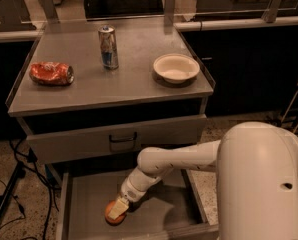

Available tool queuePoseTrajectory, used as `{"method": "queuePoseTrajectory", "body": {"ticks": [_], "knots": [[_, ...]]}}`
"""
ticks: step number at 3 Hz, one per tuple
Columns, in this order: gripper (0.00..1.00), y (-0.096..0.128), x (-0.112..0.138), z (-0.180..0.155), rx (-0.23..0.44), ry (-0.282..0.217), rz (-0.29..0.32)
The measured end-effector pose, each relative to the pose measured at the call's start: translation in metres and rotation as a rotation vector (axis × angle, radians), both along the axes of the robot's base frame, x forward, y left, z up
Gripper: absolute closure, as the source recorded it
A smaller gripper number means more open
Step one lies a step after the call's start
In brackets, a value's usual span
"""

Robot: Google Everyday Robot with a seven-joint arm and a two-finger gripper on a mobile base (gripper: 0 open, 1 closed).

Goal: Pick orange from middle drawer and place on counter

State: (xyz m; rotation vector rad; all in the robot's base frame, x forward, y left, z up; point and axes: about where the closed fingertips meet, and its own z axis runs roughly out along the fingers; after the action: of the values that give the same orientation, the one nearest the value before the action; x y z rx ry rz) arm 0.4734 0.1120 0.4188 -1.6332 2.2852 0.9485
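Observation:
The orange (109,217) is just above the floor of the open middle drawer (86,196), near its front. My gripper (118,209) reaches down into the drawer from the right and is shut on the orange, with one pale finger (117,207) across its top. The orange has just been lifted off the drawer floor. The counter (89,86) is the grey cabinet top above, and my white arm (189,159) bends in under it.
On the counter stand a drink can (108,46), a crumpled red-and-silver drink can (51,73) and a white bowl (176,68). A closed drawer front with a black loop handle (123,140) overhangs the open drawer. Cables (11,181) hang at the left.

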Motion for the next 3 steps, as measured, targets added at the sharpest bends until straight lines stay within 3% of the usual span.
{"method": "queuePoseTrajectory", "body": {"ticks": [2, 3], "knots": [[1.00, -0.034, -0.005, 0.067, 0.001, -0.048, -0.064], [1.00, -0.034, -0.005, 0.067, 0.001, -0.048, -0.064]]}}
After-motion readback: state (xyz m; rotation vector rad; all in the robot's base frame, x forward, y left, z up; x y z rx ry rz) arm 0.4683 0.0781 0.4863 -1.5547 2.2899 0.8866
